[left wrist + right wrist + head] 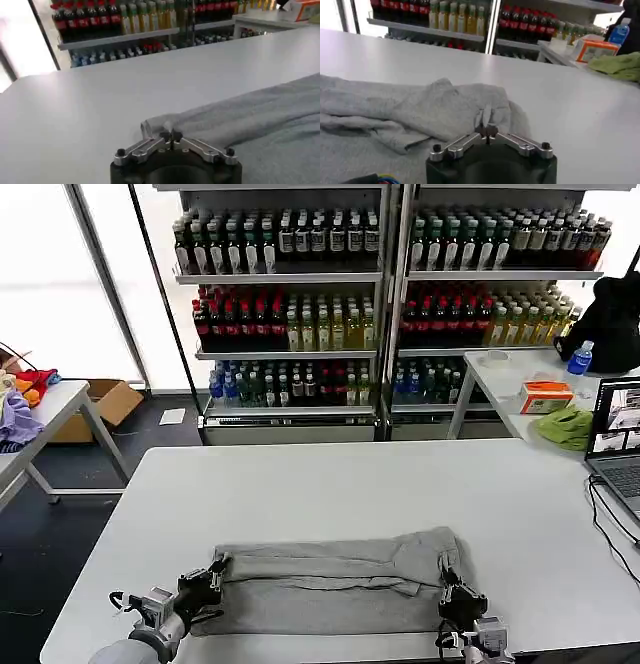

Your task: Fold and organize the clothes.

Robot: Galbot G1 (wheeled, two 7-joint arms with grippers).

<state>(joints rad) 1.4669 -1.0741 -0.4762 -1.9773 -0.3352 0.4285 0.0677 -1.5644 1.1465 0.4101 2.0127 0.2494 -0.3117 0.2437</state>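
Shirt (330,584) pinched at both ends, left gripper (215,569), right gripper (447,579)

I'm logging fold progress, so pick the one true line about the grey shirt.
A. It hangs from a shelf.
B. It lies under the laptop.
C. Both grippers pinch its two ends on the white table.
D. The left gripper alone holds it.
C: the left gripper and right gripper are each shut on an end of the grey shirt, which lies flat on the white table.
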